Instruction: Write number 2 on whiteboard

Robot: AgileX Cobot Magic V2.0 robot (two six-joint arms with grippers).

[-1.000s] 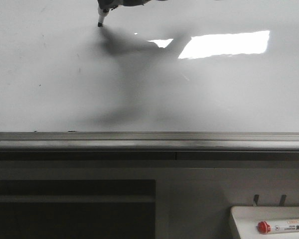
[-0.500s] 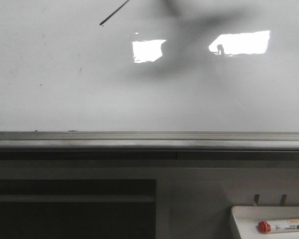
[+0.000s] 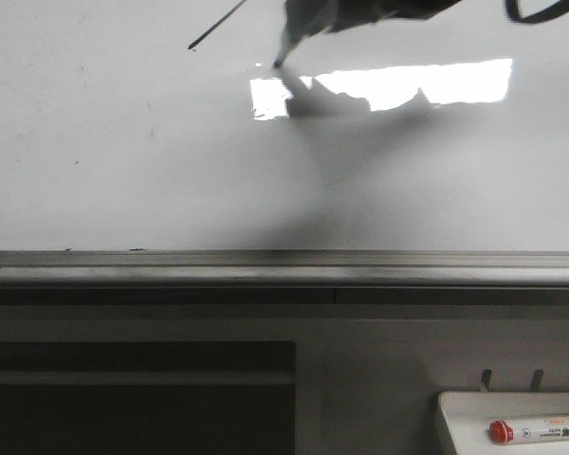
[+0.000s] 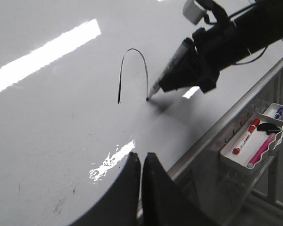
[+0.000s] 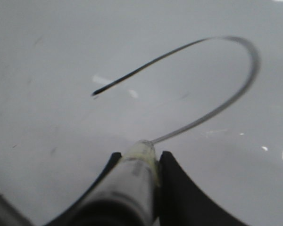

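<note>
The whiteboard point(image 3: 123, 161) fills the upper half of the front view. On it is a partial number 2 point(image 4: 134, 54): a thin black arch, whose starting stroke shows at the top of the front view point(image 3: 213, 30). My right gripper point(image 4: 191, 70) is shut on a black marker point(image 4: 172, 70), with the tip touching the board at the arch's right end point(image 3: 278, 64). In the right wrist view the marker point(image 5: 134, 179) sits between the fingers point(image 5: 174, 174), and the curved line point(image 5: 247, 80) runs from its tip. My left gripper point(image 4: 141, 157) is shut and empty, just off the board, to the left of the writing.
A grey metal ledge point(image 3: 284, 265) runs along the board's lower edge. A small white tray point(image 3: 455, 417) at the lower right holds a red-capped marker point(image 3: 536, 433). The left wrist view shows the tray point(image 4: 269, 148) with red, pink and blue markers.
The marker tip left the stroke's start at the left, swept up out of the front view, and came back down to the right. A black line now shows on the board.
</note>
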